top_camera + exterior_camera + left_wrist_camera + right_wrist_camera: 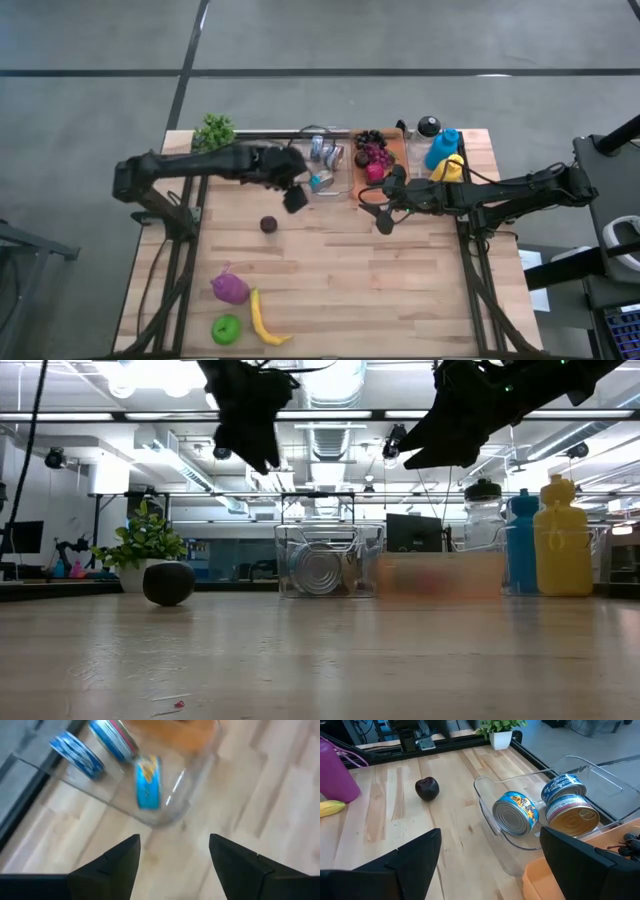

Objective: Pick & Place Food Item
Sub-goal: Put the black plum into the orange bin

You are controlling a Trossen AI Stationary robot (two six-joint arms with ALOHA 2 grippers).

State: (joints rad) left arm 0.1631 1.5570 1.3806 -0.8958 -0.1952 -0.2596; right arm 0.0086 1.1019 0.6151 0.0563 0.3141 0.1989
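A dark plum [269,224] [427,788] rests alone on the wooden table [330,280]. My left gripper [295,196] [175,842] hangs open above the table between the plum and a clear bin [332,165], with nothing between its fingers. The bin holds three cans [516,813]. My right gripper [385,215] [490,840] stands open above the table just in front of an orange tray [398,150] of dark grapes and red fruit. In the low view both grippers, left [255,445] and right [430,450], hang well clear of the tabletop.
A purple item [230,288], a banana [262,320] and a green apple [227,328] lie near the table's front left. A blue bottle [443,148], a yellow bottle [447,168] and a black-capped clear bottle [428,127] stand at the far right, and a potted plant [214,130] at the far left.
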